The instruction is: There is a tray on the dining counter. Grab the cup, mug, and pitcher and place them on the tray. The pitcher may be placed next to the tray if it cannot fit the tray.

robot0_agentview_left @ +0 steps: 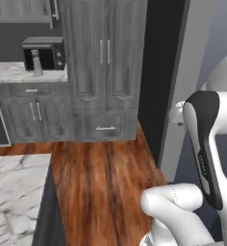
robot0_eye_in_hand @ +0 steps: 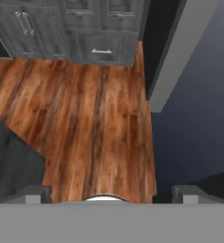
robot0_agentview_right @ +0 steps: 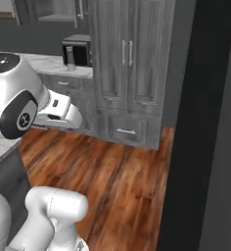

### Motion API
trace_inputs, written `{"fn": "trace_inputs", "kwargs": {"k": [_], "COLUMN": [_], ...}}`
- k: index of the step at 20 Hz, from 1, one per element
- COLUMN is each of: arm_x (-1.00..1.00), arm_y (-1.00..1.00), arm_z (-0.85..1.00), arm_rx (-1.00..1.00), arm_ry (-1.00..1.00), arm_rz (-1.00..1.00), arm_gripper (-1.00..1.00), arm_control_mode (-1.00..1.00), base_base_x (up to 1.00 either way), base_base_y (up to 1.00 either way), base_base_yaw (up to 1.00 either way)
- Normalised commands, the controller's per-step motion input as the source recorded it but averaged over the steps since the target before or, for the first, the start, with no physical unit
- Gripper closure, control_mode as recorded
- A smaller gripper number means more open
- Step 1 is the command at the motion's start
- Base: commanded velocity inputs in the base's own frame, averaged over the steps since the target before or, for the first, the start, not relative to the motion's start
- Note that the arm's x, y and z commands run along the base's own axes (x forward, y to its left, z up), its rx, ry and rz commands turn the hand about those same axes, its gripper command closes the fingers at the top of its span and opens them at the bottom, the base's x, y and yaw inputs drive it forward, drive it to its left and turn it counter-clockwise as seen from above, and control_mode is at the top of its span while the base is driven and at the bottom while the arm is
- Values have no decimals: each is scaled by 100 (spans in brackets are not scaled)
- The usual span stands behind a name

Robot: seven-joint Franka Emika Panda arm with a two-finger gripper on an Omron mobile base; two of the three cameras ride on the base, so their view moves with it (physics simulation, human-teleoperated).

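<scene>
The pitcher (robot0_agentview_left: pixel 37 63), a slim pale grey cylinder, stands on the far marble worktop in front of a microwave; it is also the pitcher (robot0_agentview_right: pixel 71 61) in the right base view. A corner of the dining counter (robot0_agentview_left: pixel 12 192) lies at the lower left, white marble over a dark grey front. My gripper (robot0_eye_in_hand: pixel 112 194) hangs open over the wooden floor, its fingertips (robot0_eye_in_hand: pixel 36 193) far apart with nothing between them. It is well away from the pitcher. The tray, cup and mug are out of view.
Tall grey cabinets (robot0_agentview_left: pixel 103 62) with a drawer below face me across the wooden floor (robot0_agentview_left: pixel 101 182). A microwave (robot0_agentview_left: pixel 44 54) sits on the worktop (robot0_agentview_left: pixel 9 72) at the left. A dark wall edge (robot0_agentview_left: pixel 161 81) and a pale grey panel (robot0_eye_in_hand: pixel 173 61) stand at the right.
</scene>
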Motion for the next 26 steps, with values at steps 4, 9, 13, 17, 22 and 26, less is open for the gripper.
{"fn": "trace_inputs", "kwargs": {"k": [4,9,13,17,22,26], "arm_x": [0,0,0,0,0,0], "arm_y": [0,0,0,0,0,0], "arm_z": [0,0,0,0,0,0], "arm_rx": [0,0,0,0,0,0], "arm_ry": [0,0,0,0,0,0], "arm_rz": [0,0,0,0,0,0], "arm_gripper": [-100,-100,-100,-100,-100,-100], "arm_control_mode": [100,100,100,100,100,100], "base_base_x": [92,94,96,89,78,53], "base_base_y": [0,0,0,0,5,4], "base_base_yaw": [6,8,8,13,21,41]}}
